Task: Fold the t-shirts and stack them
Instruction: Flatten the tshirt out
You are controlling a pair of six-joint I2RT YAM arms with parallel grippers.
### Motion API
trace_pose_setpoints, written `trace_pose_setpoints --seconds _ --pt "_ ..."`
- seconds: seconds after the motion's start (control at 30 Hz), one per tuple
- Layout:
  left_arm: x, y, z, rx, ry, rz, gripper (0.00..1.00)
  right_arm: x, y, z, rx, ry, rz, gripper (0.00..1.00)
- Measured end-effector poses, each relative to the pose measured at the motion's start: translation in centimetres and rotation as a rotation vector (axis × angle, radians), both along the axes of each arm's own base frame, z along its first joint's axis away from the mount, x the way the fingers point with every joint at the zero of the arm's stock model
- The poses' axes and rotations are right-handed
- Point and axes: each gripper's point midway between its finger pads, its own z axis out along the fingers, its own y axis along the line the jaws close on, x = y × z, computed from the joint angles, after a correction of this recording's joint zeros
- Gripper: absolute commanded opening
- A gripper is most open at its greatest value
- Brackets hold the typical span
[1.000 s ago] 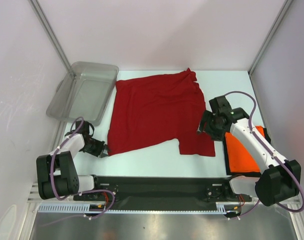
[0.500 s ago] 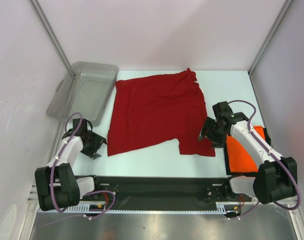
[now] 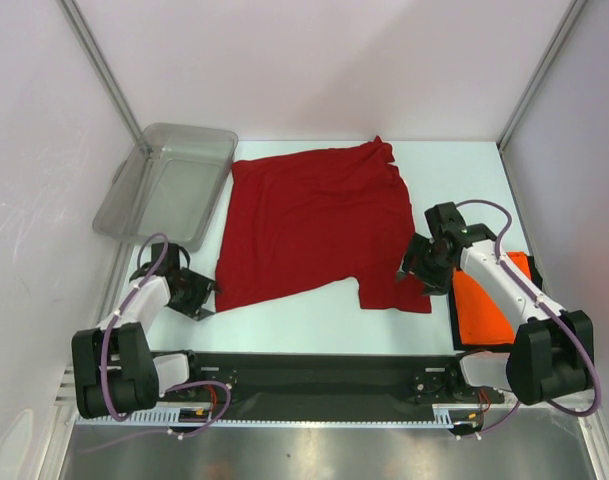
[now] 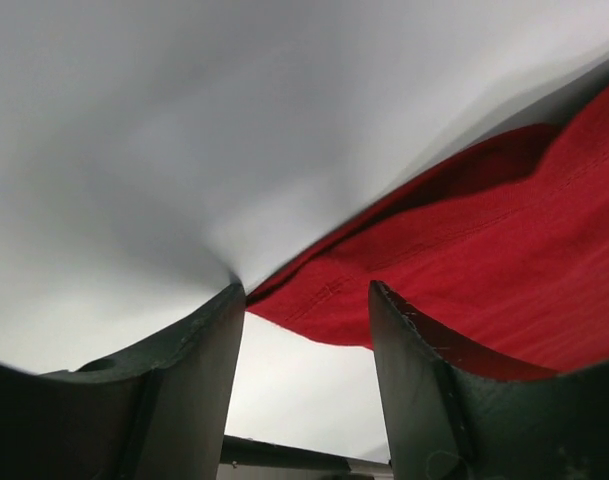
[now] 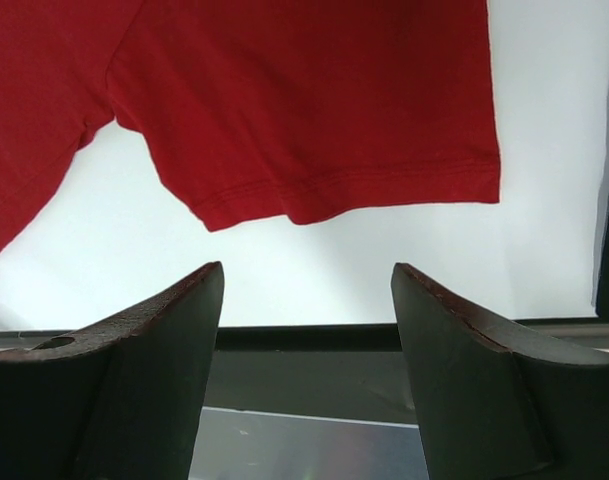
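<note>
Jaws on both arms stood released, empty: the red shirt (image 3: 309, 225) lay spread on the worktop (image 3: 314, 320), near-left corner just ahead of the left jaws, sleeve hem just beyond the right jaws. The orange shirt (image 3: 474, 315) sat folded at the right edge.

dark red cloth t-shirt (image 3: 314, 225): spread, centre | translucent grey plastic tub (image 3: 169, 190): 10 o'clock | bright orange cloth t-shirt (image 3: 482, 312): 4 o'clock
</note>
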Motion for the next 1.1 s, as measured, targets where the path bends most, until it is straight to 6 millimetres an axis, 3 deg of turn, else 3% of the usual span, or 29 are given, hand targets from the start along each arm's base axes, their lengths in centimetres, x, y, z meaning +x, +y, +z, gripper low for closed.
trace_pose_setpoints --seconds 0.2,0.33,0.37,0.67,0.93,1.1 --pt "0.5 -0.6 -0.1 -0.041 0.008 0.019 0.49 0.2 -0.5 -0.3 -0.006 0.014 -0.03 0.72" --pt "0.6 -0.8 -0.4 -0.059 0.008 0.032 0.33 0.6 -1.8 -0.7 -0.021 0.023 -0.109 0.71" --pt "0.7 -0.9 -0.5 -0.064 0.009 0.031 0.26 0.6 -2.2 -0.9 -0.026 0.029 -0.126 0.7" --pt "0.8 -0.9 -0.6 -0.059 0.006 0.009 0.0 -1.7 -3.6 -4.9 -0.028 0.16 -0.232 0.67" --pt "1.2 0.2 -0.3 0.021 -0.003 -0.064 0.0 -1.3 -4.5 -5.9 -0.021 0.166 -0.269 0.67" --pt "1.4 0.2 -0.2 0.035 -0.028 -0.133 0.0 -1.1 -4.7 -6.7 -0.03 0.177 -0.268 0.62"
